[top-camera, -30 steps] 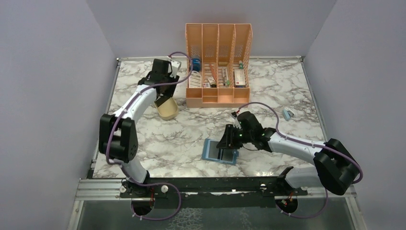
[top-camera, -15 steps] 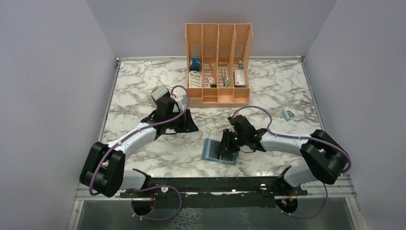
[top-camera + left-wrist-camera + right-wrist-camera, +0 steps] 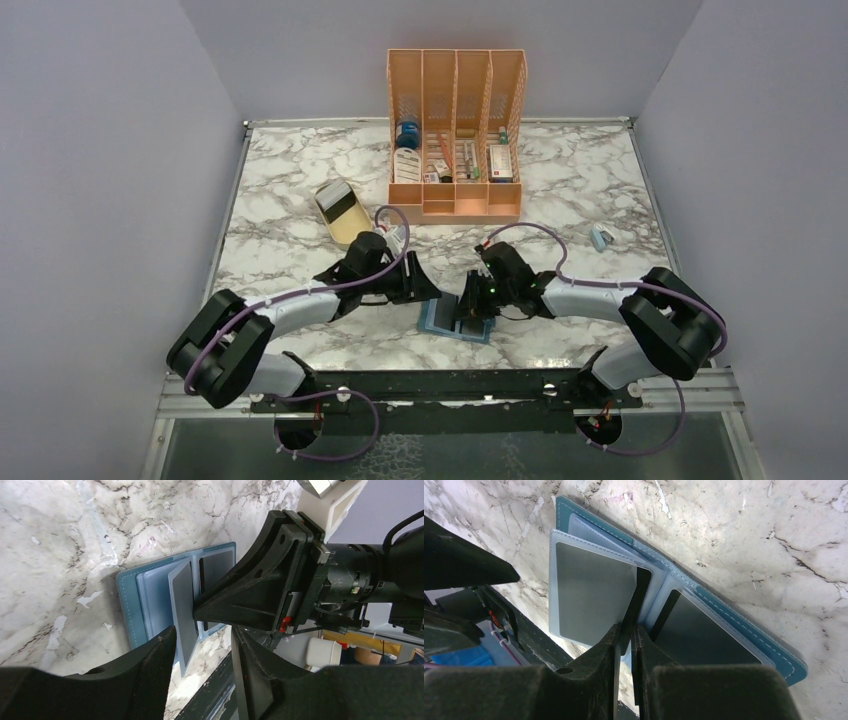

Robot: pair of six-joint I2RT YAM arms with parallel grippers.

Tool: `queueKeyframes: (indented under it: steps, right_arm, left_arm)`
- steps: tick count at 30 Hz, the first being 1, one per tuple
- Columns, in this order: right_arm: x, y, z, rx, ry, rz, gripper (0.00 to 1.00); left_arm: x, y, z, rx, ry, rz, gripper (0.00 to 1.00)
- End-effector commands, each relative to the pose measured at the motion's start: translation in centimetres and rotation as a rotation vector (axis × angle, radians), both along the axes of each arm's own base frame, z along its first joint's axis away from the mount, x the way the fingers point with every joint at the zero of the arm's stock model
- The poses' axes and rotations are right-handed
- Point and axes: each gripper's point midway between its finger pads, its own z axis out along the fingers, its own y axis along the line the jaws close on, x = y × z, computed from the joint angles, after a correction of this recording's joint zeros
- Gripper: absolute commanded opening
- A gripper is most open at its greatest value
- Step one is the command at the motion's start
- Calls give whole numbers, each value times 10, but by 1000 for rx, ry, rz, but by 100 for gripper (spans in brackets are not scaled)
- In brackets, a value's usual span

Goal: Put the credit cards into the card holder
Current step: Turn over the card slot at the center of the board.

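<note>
I read L arm (image 3: 290, 305) & R arm (image 3: 590, 298) extended low, meeting nr front edge of bench (image 3: 600, 180). L gripper (image 3: 202, 635): fingers part open. R gripper (image 3: 625, 630): tilted down, fingers pinched nearly together.

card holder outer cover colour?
The card holder is teal-blue with pale stitching along the edge; it shows best in the right wrist view.

The card holder (image 3: 440, 322) lies open on the table (image 3: 570, 185), front centre. An inner flap (image 3: 641, 587) stands raised in it (between the fingers of the right gripper (image 3: 628, 628)). The organiser (image 3: 456, 100) stands behind.
</note>
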Motion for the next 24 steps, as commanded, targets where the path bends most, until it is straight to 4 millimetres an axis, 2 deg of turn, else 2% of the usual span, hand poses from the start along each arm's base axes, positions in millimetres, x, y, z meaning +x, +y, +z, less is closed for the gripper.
queueKeyframes:
  steps: [1, 15, 20, 24]
  right_arm:
    - [-2, -10, -15, -53, -17, -3, 14]
    - [-5, -10, -16, -41, -13, 2, 13]
    - [-4, -8, -12, -33, -22, 13, 14]
    - [4, -10, 4, -49, -73, 8, 22]
  left_arm:
    - [9, -13, 4, -24, -24, 15, 47]
    - [-2, -24, -22, 12, 25, -21, 47]
    - [-4, -32, -12, -14, 17, -32, 43]
    - [-5, -39, -1, -41, 11, -37, 42]
